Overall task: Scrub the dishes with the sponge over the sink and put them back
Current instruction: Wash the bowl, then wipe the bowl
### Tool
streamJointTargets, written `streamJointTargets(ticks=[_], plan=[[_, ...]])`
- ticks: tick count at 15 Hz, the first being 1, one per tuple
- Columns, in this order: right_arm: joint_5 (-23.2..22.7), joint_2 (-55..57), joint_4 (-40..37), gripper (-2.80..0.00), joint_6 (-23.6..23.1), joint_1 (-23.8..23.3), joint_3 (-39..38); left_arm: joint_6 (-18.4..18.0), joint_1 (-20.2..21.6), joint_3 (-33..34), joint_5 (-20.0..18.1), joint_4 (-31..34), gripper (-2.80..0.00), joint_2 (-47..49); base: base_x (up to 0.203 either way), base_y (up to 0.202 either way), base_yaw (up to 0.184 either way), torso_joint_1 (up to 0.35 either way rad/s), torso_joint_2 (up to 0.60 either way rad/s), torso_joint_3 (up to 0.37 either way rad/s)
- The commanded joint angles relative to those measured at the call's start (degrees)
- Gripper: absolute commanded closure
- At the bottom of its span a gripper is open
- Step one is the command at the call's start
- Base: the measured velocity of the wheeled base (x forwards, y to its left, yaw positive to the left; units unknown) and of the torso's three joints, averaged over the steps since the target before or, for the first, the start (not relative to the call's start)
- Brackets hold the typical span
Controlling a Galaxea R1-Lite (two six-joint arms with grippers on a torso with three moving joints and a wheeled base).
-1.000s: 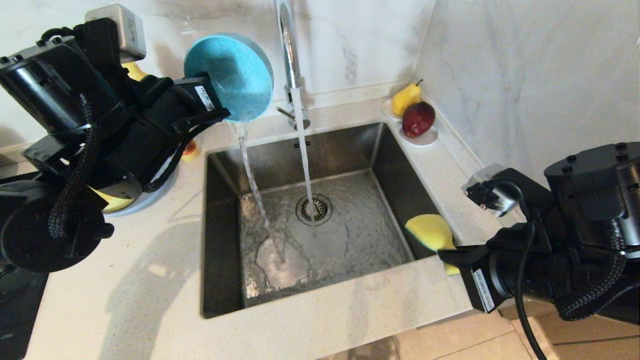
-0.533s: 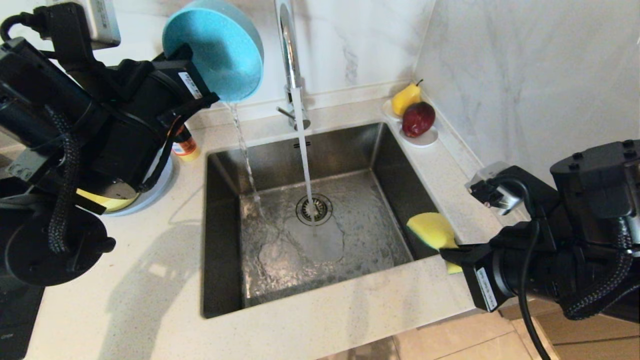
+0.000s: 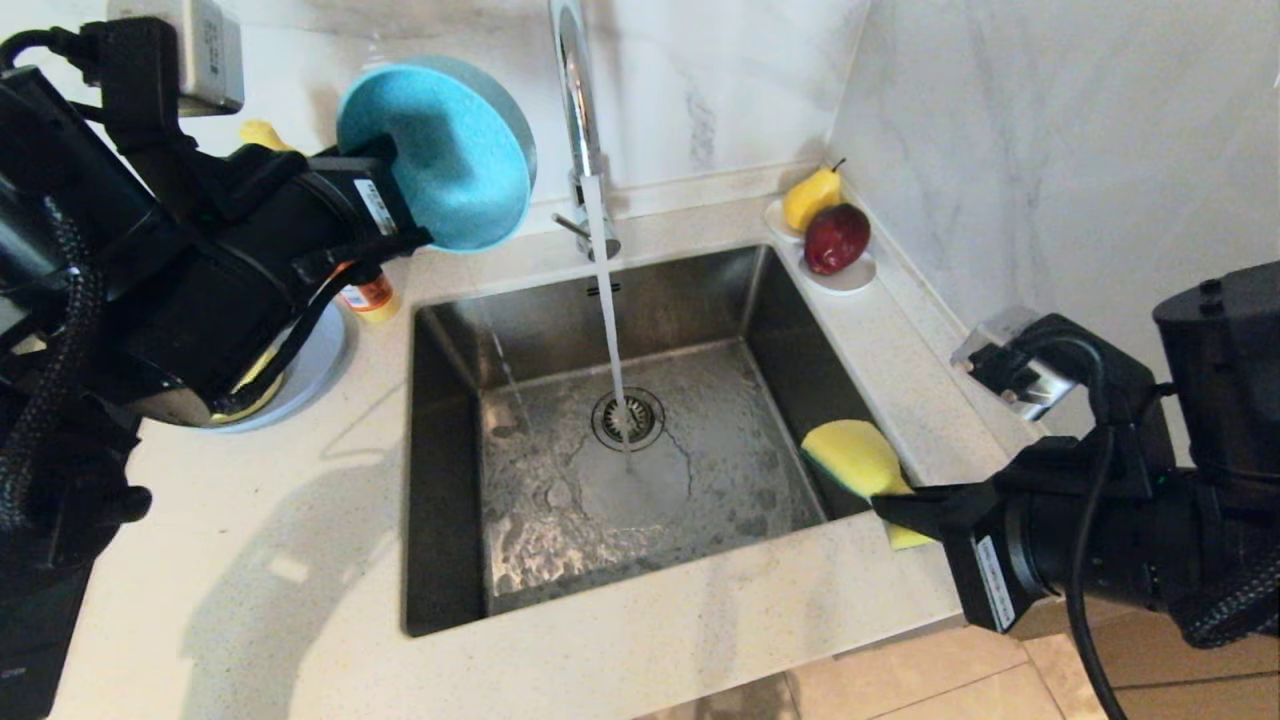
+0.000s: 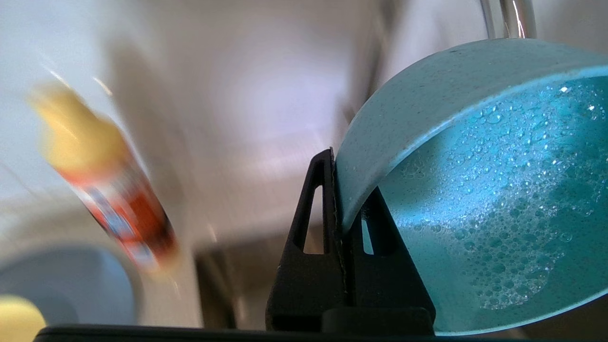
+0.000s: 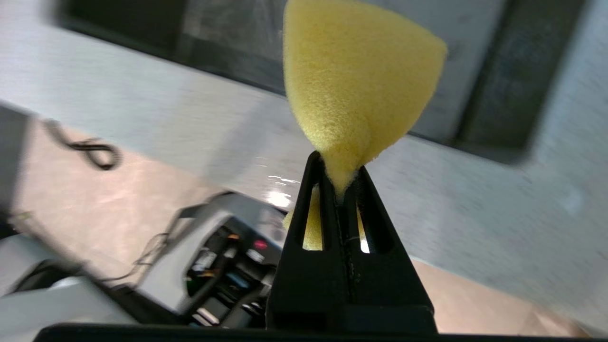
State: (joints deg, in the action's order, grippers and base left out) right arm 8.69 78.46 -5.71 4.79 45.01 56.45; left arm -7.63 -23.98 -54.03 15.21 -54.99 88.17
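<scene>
The left arm hides most of the yellow bowl point(image 3: 245, 390) and plate point(image 3: 310, 365).

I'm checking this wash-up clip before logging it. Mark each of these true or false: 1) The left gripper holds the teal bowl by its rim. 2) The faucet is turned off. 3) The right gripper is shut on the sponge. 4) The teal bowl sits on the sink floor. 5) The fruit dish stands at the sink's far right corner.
1) True: the left gripper pinches the rim of the teal bowl.
2) False: water runs from the faucet toward the drain of the sink.
3) True: the right gripper squeezes the sponge.
4) False: the bowl is held tilted in the air beside the faucet.
5) True: the fruit dish stands there on the counter.
</scene>
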Motion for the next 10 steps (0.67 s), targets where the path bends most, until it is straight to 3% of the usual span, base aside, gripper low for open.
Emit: streamJointTargets(ticks=[1,3,6,8,10], plan=[[-2.3,-1.9,-0.8,0.0,0.1,0.3,1.1,1.2,-0.5,-0.4,-3.6,14.2,0.0,-4.6,0.0,0.0,0.0,0.0,0.0,0.0],[-8.1,-3.4,-3.8,0.0,1.7,0.4,3.7,1.6,-1.2,-1.1,-7.2,25.0,0.0,-6.2,0.0,0.0,0.0,0.0,0.0,0.0],[-9.5,-3.7,-5.2,0.0,2.6,0.4,4.4,2.4,-2.0,-1.4,-8.3,27.1,0.0,-6.3,0.0,0.0,0.0,0.0,0.0,0.0],[-18.1,-4.4,-12.5,0.0,6.1,0.2,12.3,3.5,-7.2,-1.8,-8.0,29.3,0.0,-4.5,0.0,0.0,0.0,0.0,0.0,0.0],[-25.5,-4.8,-18.7,0.0,9.8,0.0,17.3,3.8,-8.5,-2.0,-7.4,29.4,0.0,-3.6,0.0,0.0,0.0,0.0,0.0,0.0]])
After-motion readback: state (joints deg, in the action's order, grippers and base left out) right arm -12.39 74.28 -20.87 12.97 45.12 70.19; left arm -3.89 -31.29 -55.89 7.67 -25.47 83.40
